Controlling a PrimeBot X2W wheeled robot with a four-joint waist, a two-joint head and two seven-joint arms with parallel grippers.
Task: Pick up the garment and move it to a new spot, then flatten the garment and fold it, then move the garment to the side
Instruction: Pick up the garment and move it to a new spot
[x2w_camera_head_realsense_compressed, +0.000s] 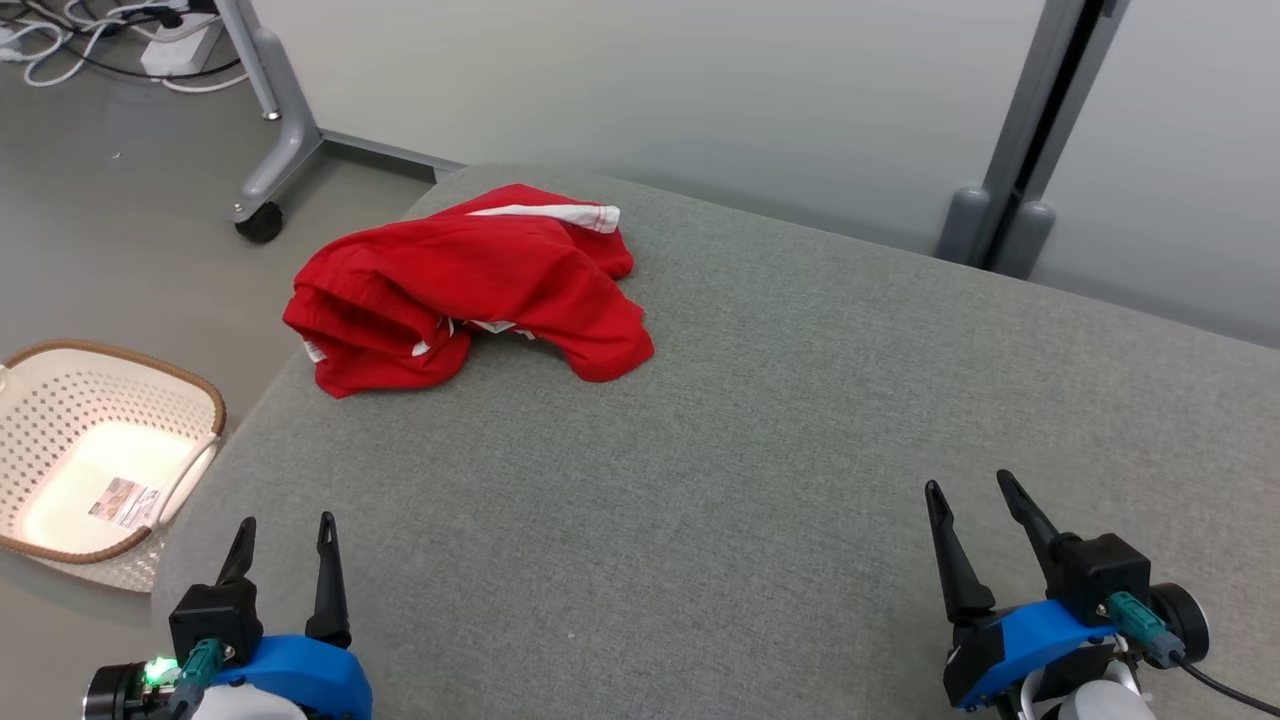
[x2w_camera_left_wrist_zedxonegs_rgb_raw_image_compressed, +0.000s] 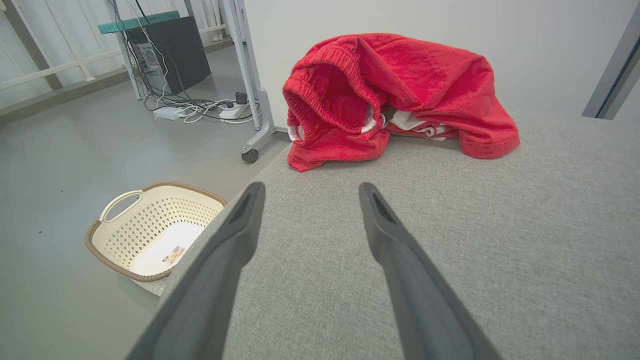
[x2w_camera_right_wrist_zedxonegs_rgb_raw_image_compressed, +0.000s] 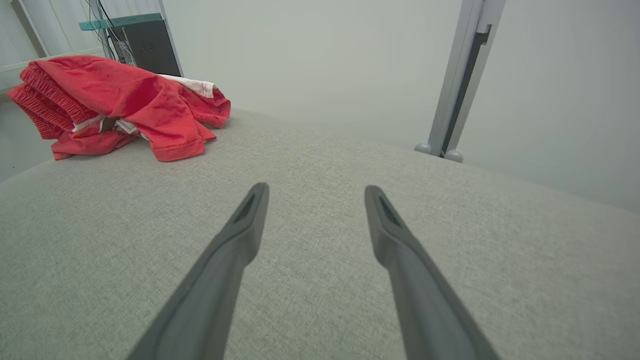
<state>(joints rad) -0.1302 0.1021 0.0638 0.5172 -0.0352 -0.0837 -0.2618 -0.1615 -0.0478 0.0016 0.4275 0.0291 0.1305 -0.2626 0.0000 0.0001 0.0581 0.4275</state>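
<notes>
Notably, the crumpled garment (x2w_camera_head_realsense_compressed: 470, 280) lay at the far-left corner of the padded surface (x2w_camera_head_realsense_compressed: 720, 450), well apart from the left gripper (x2w_camera_head_realsense_compressed: 287, 525) and right gripper (x2w_camera_head_realsense_compressed: 968, 485), both spread open and empty. A sound pick would probably pinch the raised waistband folds deeply.

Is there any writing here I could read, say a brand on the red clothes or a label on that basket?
Sticker on the floor of the basket: printed, but too small and blurred to read.
Red garment: white trim shows, but no readable word, number or logo.
No other legible text in these views.
</notes>
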